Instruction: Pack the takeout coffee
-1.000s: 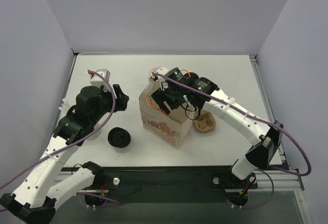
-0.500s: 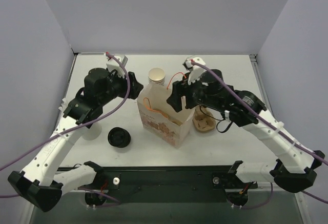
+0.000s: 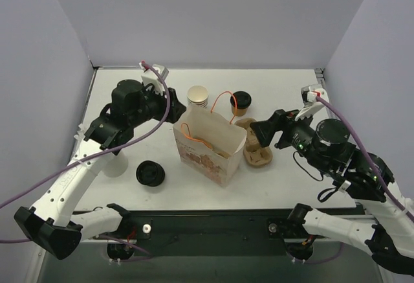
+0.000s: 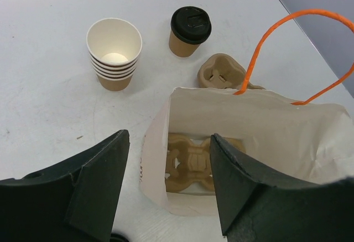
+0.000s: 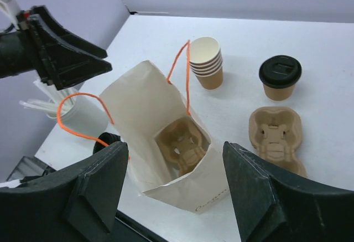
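The takeout coffee [image 3: 240, 102], a tan cup with a black lid, stands upright on the table behind the white paper bag [image 3: 210, 144]. It also shows in the left wrist view [image 4: 189, 30] and the right wrist view [image 5: 280, 77]. The bag stands open with orange handles, and a brown pulp carrier [image 4: 193, 161] lies at its bottom [image 5: 181, 142]. My left gripper [image 3: 173, 107] is open and empty above the bag's left rim [image 4: 168, 137]. My right gripper [image 3: 266, 129] is open and empty, to the right of the bag and above it [image 5: 175, 145].
A stack of nested tan cups [image 3: 198, 96] stands left of the coffee. A second pulp carrier [image 3: 257, 148] lies right of the bag. A stack of black lids [image 3: 150, 173] lies at front left. A white cup of straws [image 5: 55, 106] stands beside it.
My right gripper has pulled out of the bag and back to the right, uncovering the lidded cup. My left gripper has swung in toward the bag's left rim.
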{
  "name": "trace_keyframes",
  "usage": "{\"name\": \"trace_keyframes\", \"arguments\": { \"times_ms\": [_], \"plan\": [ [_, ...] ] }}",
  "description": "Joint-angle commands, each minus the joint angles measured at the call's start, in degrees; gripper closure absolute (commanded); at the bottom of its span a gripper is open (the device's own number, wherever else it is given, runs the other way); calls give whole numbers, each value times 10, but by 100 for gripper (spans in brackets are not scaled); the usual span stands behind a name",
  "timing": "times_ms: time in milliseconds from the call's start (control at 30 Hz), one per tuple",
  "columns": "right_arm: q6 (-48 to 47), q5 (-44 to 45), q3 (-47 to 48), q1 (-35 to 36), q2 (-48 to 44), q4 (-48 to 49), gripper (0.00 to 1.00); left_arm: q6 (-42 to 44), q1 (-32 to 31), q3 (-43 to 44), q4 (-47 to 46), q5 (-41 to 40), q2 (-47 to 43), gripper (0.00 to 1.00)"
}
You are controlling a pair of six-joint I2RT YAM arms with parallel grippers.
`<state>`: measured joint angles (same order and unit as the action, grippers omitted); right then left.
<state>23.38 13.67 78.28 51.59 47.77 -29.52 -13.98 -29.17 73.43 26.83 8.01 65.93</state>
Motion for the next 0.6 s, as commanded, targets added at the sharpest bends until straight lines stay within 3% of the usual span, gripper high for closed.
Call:
{"name": "trace_keyframes", "arguments": {
  "times_ms": [0, 333, 367, 433, 533, 567],
  "plan": [
    [6, 55, 13, 4, 46, -27, 30, 16, -2, -7, -20, 23, 17, 33],
    [19, 82, 42, 4, 88, -53, 30, 45, -17, -14, -6, 25, 60, 45],
    [17, 83, 45, 4, 90, -55, 30, 45, -18, -16, -10, 23, 57, 51],
    [12, 92, 46, 4, 94, -60, 30, 42, -19, -15, -11, 12, 54, 72],
    [1, 98, 57, 3, 111, -68, 30, 29, -21, -14, -10, 2, 46, 90],
    [-10, 101, 60, 3, 116, -69, 30, 25, -22, -16, -9, 3, 38, 100]
  ]
}}
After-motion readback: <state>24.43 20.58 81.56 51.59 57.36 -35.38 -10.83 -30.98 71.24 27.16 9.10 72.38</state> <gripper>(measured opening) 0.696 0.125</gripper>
